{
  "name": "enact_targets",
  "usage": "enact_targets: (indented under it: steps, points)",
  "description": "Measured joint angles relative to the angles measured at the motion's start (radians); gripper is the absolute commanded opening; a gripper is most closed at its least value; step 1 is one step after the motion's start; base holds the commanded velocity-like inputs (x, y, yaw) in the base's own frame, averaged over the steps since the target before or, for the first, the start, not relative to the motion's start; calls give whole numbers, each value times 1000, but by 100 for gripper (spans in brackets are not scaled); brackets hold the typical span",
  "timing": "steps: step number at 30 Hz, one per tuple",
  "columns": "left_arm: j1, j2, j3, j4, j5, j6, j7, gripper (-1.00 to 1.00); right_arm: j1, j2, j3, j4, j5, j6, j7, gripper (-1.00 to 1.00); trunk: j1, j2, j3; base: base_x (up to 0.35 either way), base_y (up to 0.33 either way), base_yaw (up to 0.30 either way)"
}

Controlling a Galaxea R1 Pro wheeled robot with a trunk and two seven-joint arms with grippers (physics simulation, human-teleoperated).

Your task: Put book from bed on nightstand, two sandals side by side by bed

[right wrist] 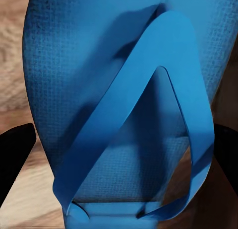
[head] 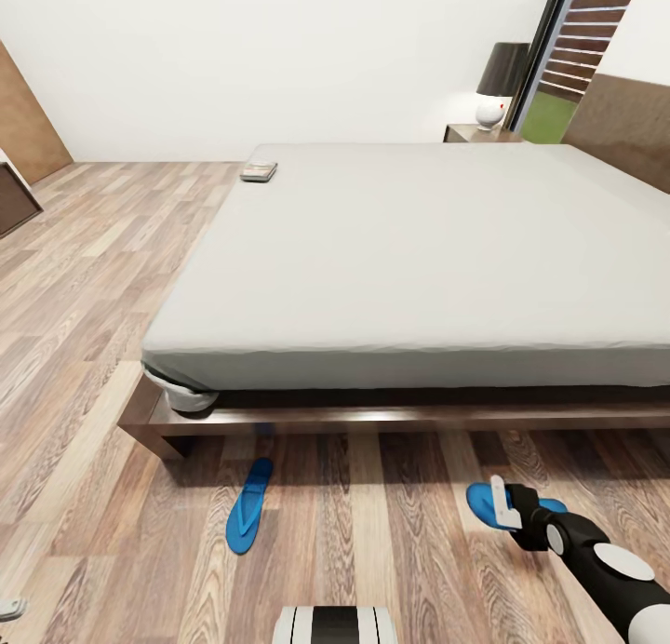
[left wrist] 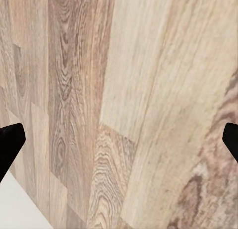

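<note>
Brown wood-plank floor point(head: 84, 281) wide open across the left of the head view, bare boards running up to the white wall. Small book point(head: 259, 171) upper left of centre, on the far left corner of the grey bed point(head: 409, 253). One blue sandal point(head: 248, 504) lower left of centre, flat on the floor just off the bed frame's edge. Second sandal point(head: 489, 503) lower right, under the right claw point(head: 507, 506); in the right wrist view its strap and sole point(right wrist: 124, 105) between dark fingertips point(right wrist: 15, 154) set wide, gripped. Left claw point(left wrist: 119, 139) spread wide over bare planks, holding nothing. Nightstand point(head: 479, 133) with lamp point(head: 501, 81) upper right, beside the window.
</note>
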Motion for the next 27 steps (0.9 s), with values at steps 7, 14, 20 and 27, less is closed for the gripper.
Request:
enact_targets:
  steps: [7, 14, 20, 27]
  points:
    - [0, 0, 0, 0, 0, 0, 0, 100, 14, -2, 3, -1, 3, -12, -1, -100, 0, 0, 0, 0, 0, 0]
    - [0, 0, 0, 0, 0, 0, 0, 100, 43, -1, 4, -11, 5, -85, -73, -100, 0, 0, 0, 0, 0, 0]
    - [0, 0, 0, 0, 0, 0, -5, 100, 54, 0, 22, -14, 10, -113, -108, -100, 0, 0, 0, 0, 0, 0]
    - [0, 1, 0, 1, 0, 0, -6, 100, 57, -1, 139, -29, 15, -126, -104, -100, 0, 0, 0, 0, 0, 0]
